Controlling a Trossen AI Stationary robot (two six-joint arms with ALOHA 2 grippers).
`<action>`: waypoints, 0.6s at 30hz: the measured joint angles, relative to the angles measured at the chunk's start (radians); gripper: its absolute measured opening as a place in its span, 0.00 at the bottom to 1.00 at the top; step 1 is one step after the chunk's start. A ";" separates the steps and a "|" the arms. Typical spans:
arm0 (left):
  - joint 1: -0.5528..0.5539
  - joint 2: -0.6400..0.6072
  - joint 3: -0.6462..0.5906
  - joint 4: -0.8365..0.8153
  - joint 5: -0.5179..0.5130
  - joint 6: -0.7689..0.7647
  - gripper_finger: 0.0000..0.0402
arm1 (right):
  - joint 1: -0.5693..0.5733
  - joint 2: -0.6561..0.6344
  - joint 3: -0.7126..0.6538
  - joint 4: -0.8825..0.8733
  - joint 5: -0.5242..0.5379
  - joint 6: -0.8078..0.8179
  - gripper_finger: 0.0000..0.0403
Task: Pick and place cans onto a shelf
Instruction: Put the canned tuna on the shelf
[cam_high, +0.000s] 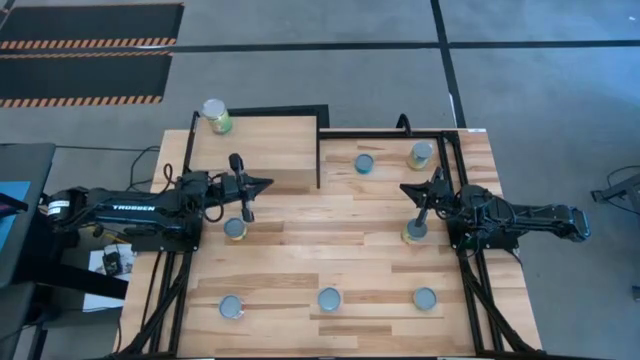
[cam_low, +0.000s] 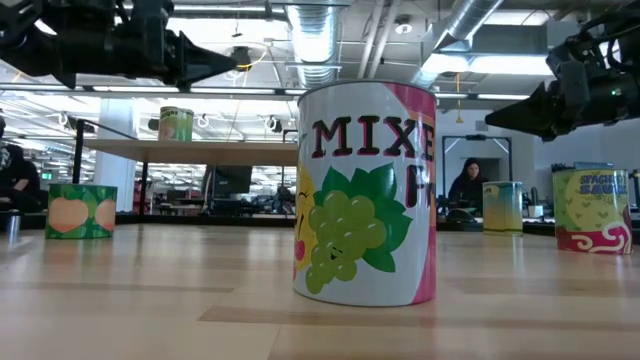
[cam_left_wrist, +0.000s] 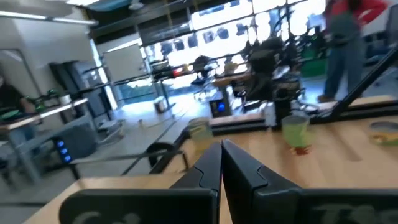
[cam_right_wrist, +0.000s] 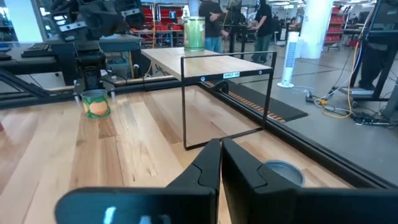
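Note:
One green-labelled can (cam_high: 213, 115) stands on the far left corner of the pale plywood shelf (cam_high: 280, 140) at the table's far left. My left gripper (cam_high: 268, 183) is shut and empty, level, pointing toward the table's right above the shelf's near edge. My right gripper (cam_high: 403, 187) is also shut and empty, pointing left toward the shelf. Several other cans stand upright on the table: one (cam_high: 234, 229) beside the left arm, one (cam_high: 414, 230) by the right arm, two at the far right (cam_high: 364, 163) (cam_high: 421, 153).
Three more cans (cam_high: 232, 306) (cam_high: 329, 298) (cam_high: 424, 297) stand in a row along the near edge. The shelf's black frame leg (cam_right_wrist: 184, 102) stands ahead of my right gripper. People stand in the room beyond the table.

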 joint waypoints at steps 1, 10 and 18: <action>0.008 0.000 0.000 -0.005 0.003 -0.001 0.00 | 0.001 0.000 0.000 0.009 0.000 0.000 0.10; 0.062 0.000 0.000 0.007 0.064 -0.005 0.00 | 0.011 0.001 0.017 0.154 -0.041 0.045 0.09; 0.088 0.000 0.000 0.017 0.072 -0.023 0.00 | 0.054 0.171 0.133 0.083 0.050 0.033 0.02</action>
